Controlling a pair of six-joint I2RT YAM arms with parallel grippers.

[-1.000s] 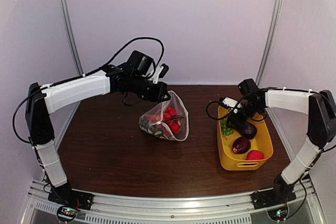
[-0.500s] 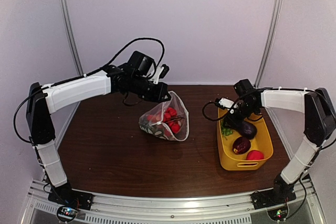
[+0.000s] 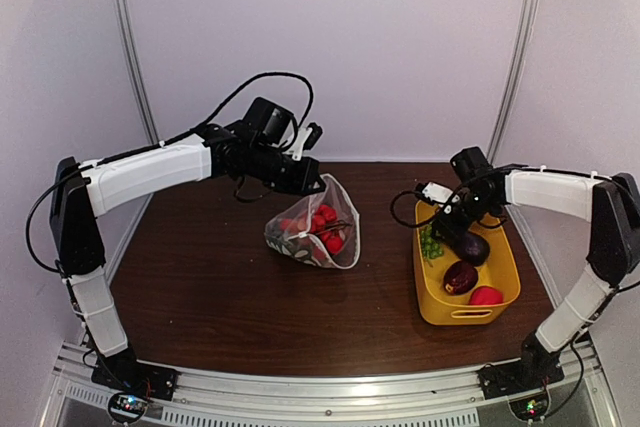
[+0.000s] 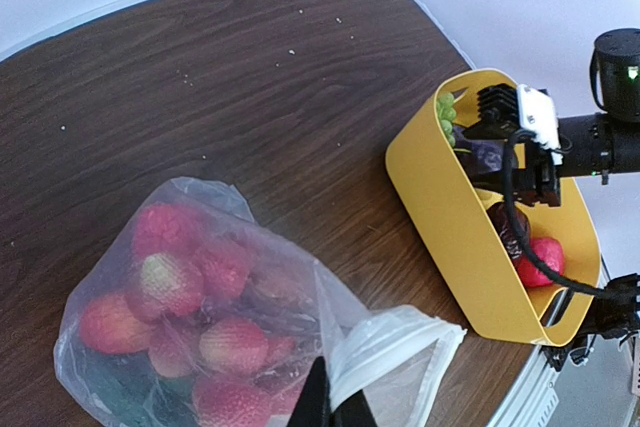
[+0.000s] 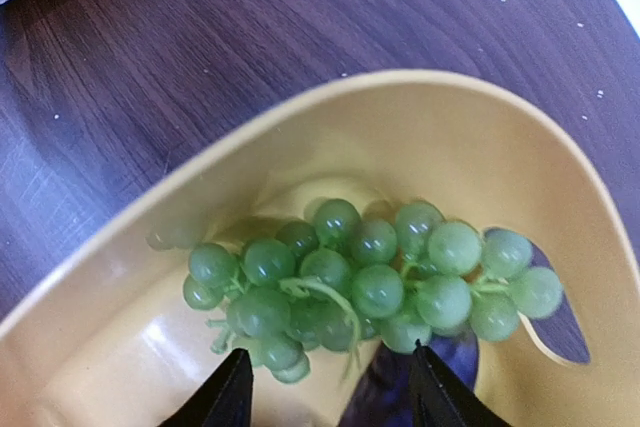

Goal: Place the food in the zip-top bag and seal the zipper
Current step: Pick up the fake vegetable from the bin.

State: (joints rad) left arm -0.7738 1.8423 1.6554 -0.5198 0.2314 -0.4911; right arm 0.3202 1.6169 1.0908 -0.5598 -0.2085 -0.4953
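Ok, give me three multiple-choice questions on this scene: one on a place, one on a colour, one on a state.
1. Where are the grapes? A in the bag; B in the tub; C on a plate.
2. What colour is most food in the bag? A red; B blue; C yellow.
3. The left pincer is: A open over the tub; B holding a spoon; C shut on the bag.
Answers: B, they lie inside the yellow wall; A, red berries show through the plastic; C, it pinches the bag's mouth edge.
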